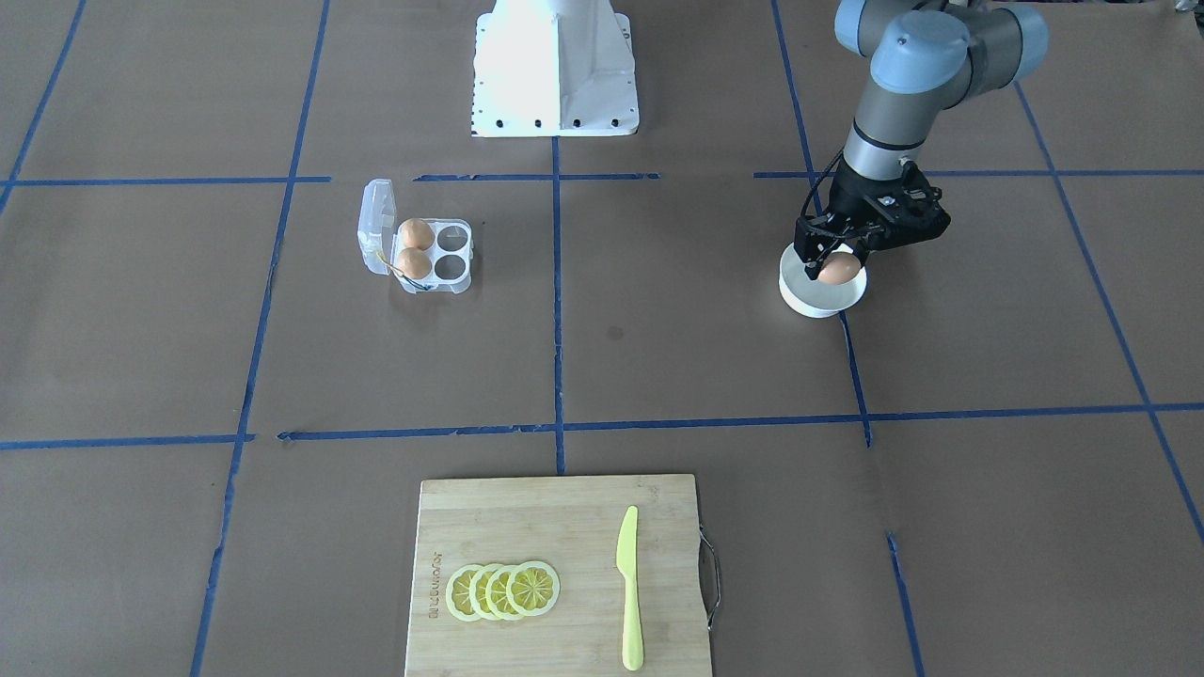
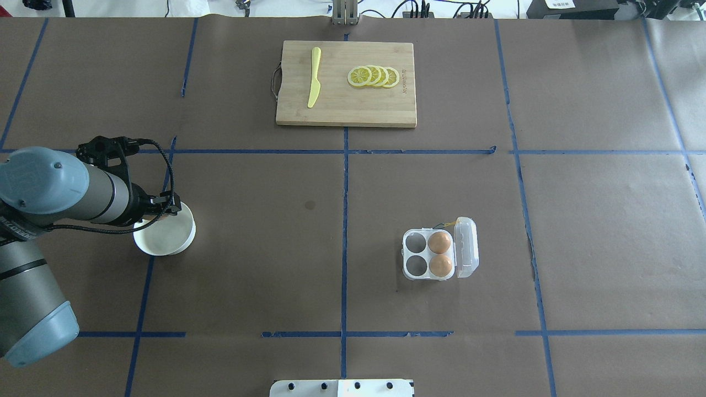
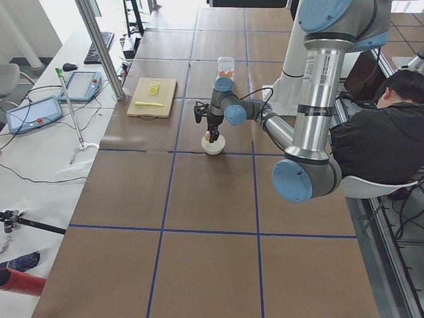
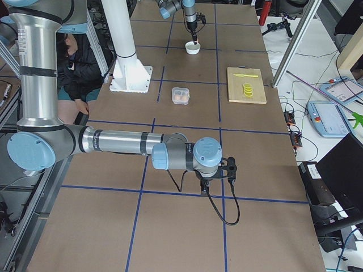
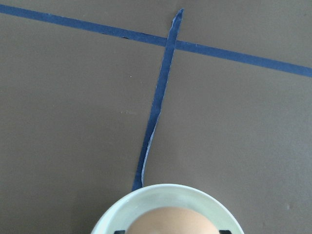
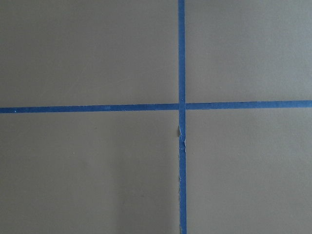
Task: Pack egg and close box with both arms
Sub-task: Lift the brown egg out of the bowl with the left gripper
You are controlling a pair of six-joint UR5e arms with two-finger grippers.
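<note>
from across the table, the left gripper (image 1: 831,262) has its black fingers closed narrowly on the egg (image 1: 842,270), which hangs just over the white bowl (image 1: 816,301); the egg's long axis lies nearly level, across the view, its right end a little higher. well apart on the other half of the table, the box (image 1: 450,254) sits with its lid (image 1: 375,224) swung open and standing on the view's left, and two more eggs (image 1: 415,233) fill the cups next to the lid, with the other two cups bare. from overhead, the left wrist covers the fingers and nearly all of the held egg; only part of the bowl shows. from the table's left end, the egg is a small orange spot above the bowl, too small to tell its tilt. from the right end, the right gripper (image 4: 211,178) points down over bare brown paper, far from the box; i cannot tell how wide it is. the left wrist view cuts the egg off at the bottom edge, inside the bowl's rim, with two dark fingertips (image 5: 120,232) barely showing. the right wrist view shows only paper and crossed blue tape (image 6: 181,105).
</note>
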